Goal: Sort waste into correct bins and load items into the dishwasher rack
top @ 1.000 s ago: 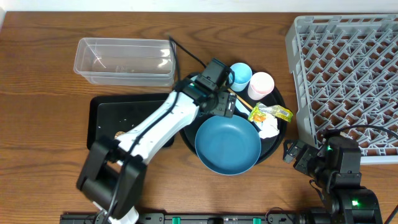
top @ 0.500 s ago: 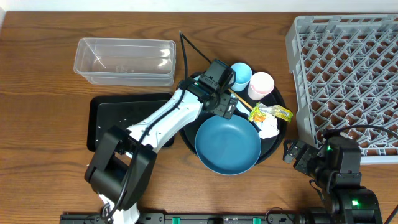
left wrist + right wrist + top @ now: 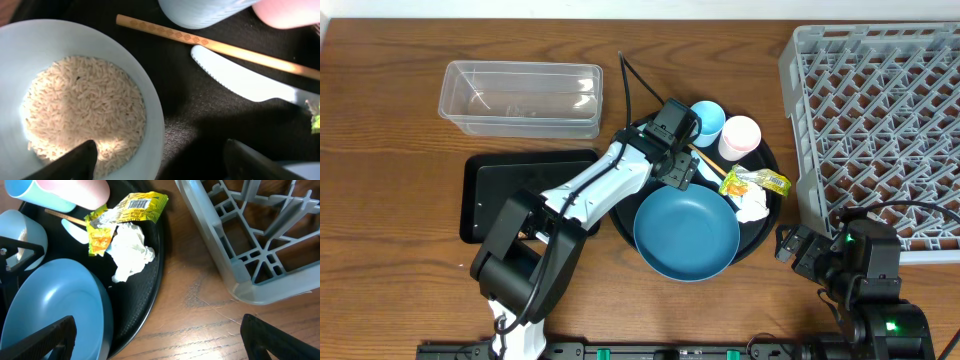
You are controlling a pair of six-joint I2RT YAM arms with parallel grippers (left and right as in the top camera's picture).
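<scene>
Where left pincer (image 3: 161, 162) straddles smooth round bowl (image 3: 15, 75) rim, rice (image 3: 85, 110) grainy

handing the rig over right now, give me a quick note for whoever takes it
Left gripper: open, fingers astride the rim of the pale white-blue bowl of white rice, one inside, one outside.
Right gripper: open, empty, between the round black tray and the grey lattice rack.
On that tray: bowl, large blue plate, light-blue cup, pink cup, crumpled yellow-green wrapper, crumpled white tissue.
Done: nothing seen in rack or clear plastic tub.
Left: bin the waste, load four dishes.
</scene>
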